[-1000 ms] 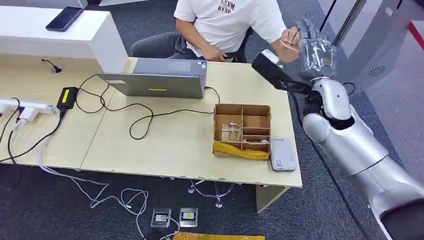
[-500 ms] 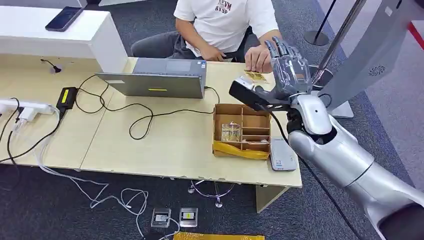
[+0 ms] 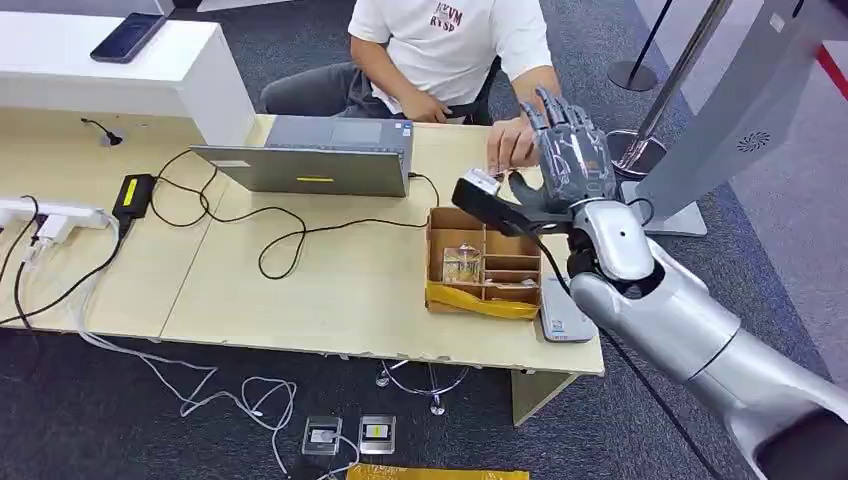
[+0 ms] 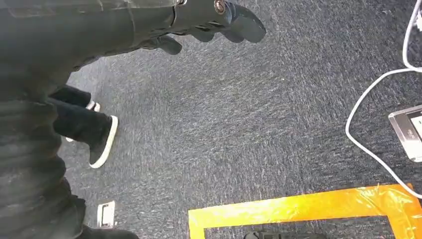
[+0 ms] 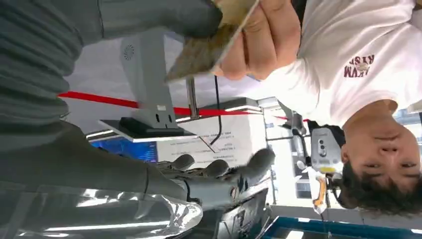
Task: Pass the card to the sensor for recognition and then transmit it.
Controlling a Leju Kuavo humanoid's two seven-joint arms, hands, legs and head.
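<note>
Card (image 5: 211,45) sits at the right hand's (image 3: 570,160) thumb side in the right wrist view, with a person's hand (image 5: 261,37) gripping its far edge; the grey thumb (image 5: 164,17) lies against its near edge, and whether the thumb actually presses it cannot be told. From the head view the card is seen almost edge-on beside the raised right hand, whose fingers (image 3: 560,110) stand up spread apart, palm toward the person, just beyond the box (image 3: 485,262) (its compartments hold something clear, too small to make out). The person's hand (image 3: 512,145) shows just past the robot's wrist camera. A grey sensor (image 3: 566,312) lies below the right forearm, touching the box's side and partly covered by the arm. The left hand (image 4: 209,22) hangs over carpet, fingers curled loosely with nothing between them, much of it cut off.
</note>
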